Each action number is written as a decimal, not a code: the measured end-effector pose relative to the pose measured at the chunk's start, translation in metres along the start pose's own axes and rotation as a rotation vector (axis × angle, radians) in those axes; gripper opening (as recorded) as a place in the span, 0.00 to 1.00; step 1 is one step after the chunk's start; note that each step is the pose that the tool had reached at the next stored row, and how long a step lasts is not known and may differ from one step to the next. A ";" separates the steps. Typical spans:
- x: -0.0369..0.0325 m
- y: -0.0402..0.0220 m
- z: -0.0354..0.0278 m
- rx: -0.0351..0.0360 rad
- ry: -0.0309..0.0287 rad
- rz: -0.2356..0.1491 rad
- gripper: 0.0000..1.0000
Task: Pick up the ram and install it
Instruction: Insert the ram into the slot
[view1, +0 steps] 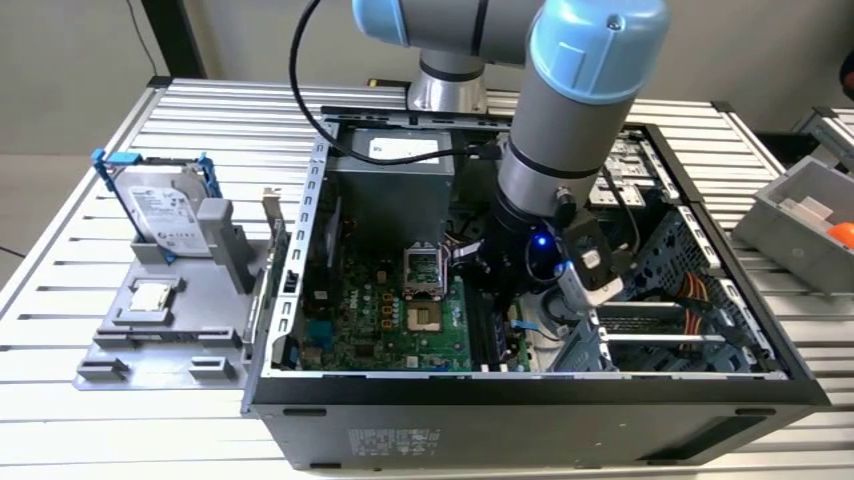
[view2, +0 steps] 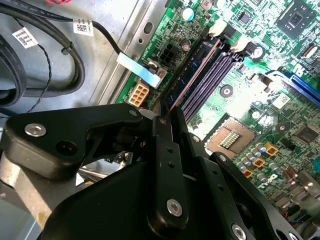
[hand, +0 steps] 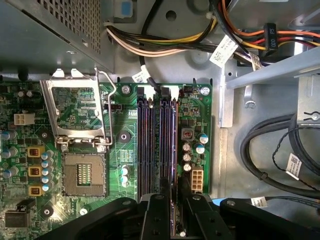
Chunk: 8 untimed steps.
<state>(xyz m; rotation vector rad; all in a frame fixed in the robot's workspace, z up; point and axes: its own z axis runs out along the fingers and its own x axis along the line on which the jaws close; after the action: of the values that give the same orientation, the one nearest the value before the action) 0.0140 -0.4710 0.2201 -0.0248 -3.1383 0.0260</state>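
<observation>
The jaws (hand: 172, 210) are opening to let go of the ram (hand: 173, 150), still close about its two flat faces at the end nearest the wrist; in both wrist views the thin dark board runs straight out from between them, edge-on. In the second wrist view the same stick (view2: 192, 75) shows as a thin edge lying along the slots. Directly beneath the jaws lie the memory slots (hand: 155, 140), a set of long purple-black channels on the green motherboard (hand: 125, 165), and the ram stands in line with the outer one, at or just above it; whether its lower edge is already seated I cannot tell.

By the look of it, the ram is light and stiff but brittle: thin, with chips on its faces and contacts along one edge, so a hold on the flat faces seems right, with pressing force kept straight down rather than twisted.

Just beside the slots, away from the cables, sits the open processor socket (hand: 84, 172) with its raised metal frame (hand: 77, 107). Farther off, outside the computer case (view1: 534, 395), a grey stand on the desk (view1: 54, 300) carries the hard drive (view1: 163, 205) and a small silver processor chip (view1: 151, 297).
</observation>
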 end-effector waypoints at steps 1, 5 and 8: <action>0.0000 -0.0001 -0.0030 0.0001 0.0000 0.000 1.00; 0.0000 -0.0002 -0.0130 0.0002 0.0001 0.000 1.00; 0.0001 -0.0003 -0.0184 -0.0006 0.0000 0.000 1.00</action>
<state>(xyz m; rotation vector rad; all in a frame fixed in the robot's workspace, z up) 0.0140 -0.4710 0.2385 -0.0248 -3.1383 0.0250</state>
